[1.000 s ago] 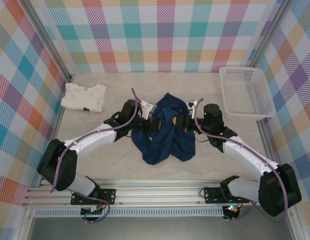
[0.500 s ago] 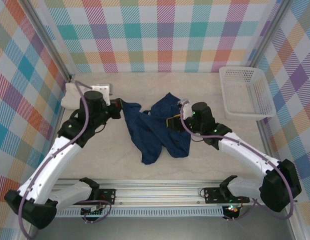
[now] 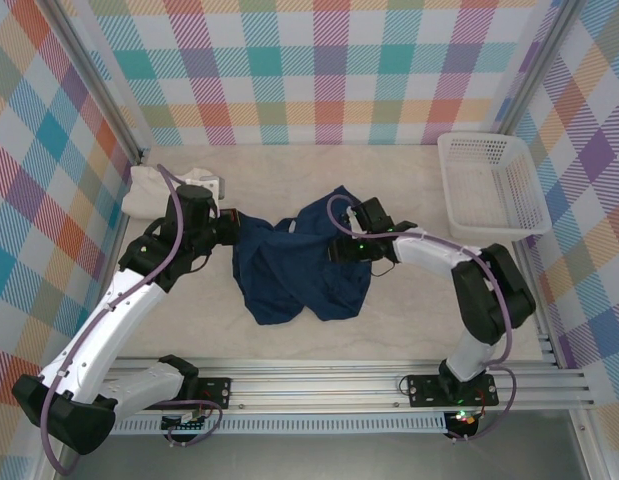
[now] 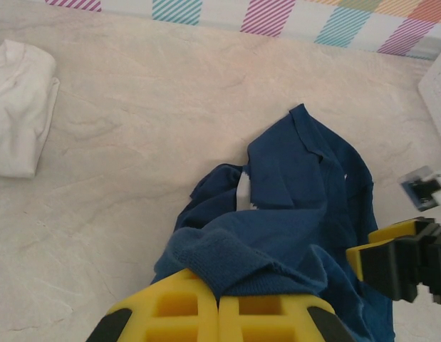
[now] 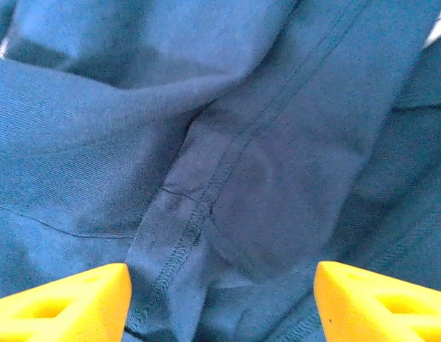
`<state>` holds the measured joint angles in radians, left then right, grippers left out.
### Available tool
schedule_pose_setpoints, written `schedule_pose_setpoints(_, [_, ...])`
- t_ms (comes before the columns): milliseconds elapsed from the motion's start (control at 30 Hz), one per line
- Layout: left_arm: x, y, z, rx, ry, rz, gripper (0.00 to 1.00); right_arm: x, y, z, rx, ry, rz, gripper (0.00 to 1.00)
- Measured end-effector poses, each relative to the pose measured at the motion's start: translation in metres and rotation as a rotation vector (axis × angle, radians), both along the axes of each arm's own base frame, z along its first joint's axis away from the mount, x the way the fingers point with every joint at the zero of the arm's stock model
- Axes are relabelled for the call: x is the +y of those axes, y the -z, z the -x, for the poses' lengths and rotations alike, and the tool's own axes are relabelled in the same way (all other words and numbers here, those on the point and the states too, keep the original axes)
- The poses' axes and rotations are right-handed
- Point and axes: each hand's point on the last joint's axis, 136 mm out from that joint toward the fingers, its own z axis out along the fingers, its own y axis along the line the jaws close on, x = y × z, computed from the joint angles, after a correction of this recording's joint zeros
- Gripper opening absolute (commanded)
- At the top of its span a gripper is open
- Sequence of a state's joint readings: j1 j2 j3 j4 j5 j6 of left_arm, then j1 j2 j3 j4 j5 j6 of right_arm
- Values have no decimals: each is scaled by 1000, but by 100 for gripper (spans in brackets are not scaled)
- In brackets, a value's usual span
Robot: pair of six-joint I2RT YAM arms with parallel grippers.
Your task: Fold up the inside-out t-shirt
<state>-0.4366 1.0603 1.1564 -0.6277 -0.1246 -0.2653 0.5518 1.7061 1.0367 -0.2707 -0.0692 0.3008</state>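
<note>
Flattening step: left gripper pinches t-shirt edge, right gripper spread over cloth w/ nothing held; next, right prob. needs a hem to pinch & pull.

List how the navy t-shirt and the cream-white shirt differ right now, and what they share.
Colour: the navy t-shirt is dark blue, the cream-white shirt pale. Pose: the navy t-shirt sprawls rumpled mid-table; the cream-white shirt sits folded at the far left. Handling: the left gripper is shut on the navy t-shirt's edge; no gripper holds the cream-white shirt. Shared: both are cloth shirts lying on the table.
</note>
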Motion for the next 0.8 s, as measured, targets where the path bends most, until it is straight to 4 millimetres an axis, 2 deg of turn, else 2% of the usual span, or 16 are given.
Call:
schedule_pose_setpoints(100, [0,0,0,0,0,0,0,2,12,5,36,0,12,62])
schedule_pose_setpoints(233, [0,1,0,2,0,-1,0,2,26,3,54,6,32,33])
schedule_pose_setpoints(300, [1,2,0,2,-5,-4,0,-1,34,-3,55,19,48,15])
schedule_pose_setpoints(367, [4,3,0,1,-19,-9,0,-7,34,-8,38,32,66,1])
schedule_pose_setpoints(433, [8,2,-1,-3,-38,-8,0,-18,25,-16,2,56,70,0])
schedule_pose_setpoints(500, [14,0,-1,-8,-64,1,0,-36,4,-20,-59,94,66,0])
schedule_pose_setpoints(533, [19,-2,-2,-11,-83,10,0,-47,-14,-21,-104,115,57,0])
schedule_pose_setpoints(633, [34,-7,-3,-15,-134,33,0,-75,-85,-25,-279,178,12,0])
schedule_pose_setpoints(700, [43,-15,-5,-19,-162,55,0,-90,-142,-22,-431,215,-27,0])
schedule_pose_setpoints(767, [49,-27,-5,-33,-174,72,0,-98,-178,-15,-525,225,-50,0])
schedule_pose_setpoints(800, [50,-33,-5,-41,-174,81,0,-100,-189,-12,-553,227,-55,0])
